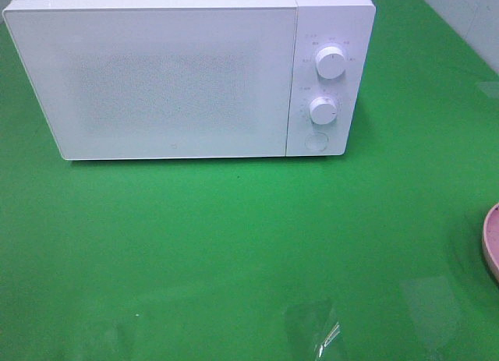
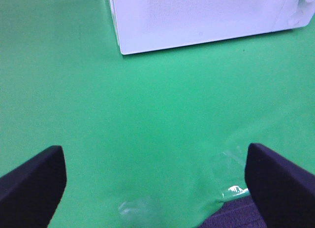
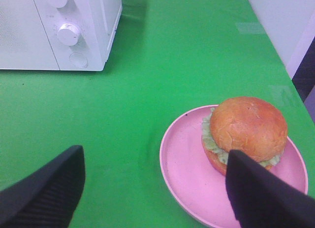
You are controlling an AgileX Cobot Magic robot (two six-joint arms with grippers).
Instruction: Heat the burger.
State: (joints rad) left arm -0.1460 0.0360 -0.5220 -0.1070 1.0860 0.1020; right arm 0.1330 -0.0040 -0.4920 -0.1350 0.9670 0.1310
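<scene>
Golden-bunned burger [image 3: 244, 132], upright on pink plate [image 3: 187, 174]

One microwave [image 1: 175, 76], two knobs [image 1: 330, 63], one button [image 1: 316, 141], one burger [image 3: 245, 133], one pink plate [image 3: 189, 174], two pincers [image 2: 155, 181].

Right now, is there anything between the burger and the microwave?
No. In the right wrist view only bare green cloth lies between the burger, on its pink plate, and the microwave.

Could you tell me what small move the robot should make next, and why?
Probably reach the left pincer toward the microwave to open its door: the door is shut, both pincers are open and empty, and the burger sits on the pink plate, so nothing can go in yet.
</scene>
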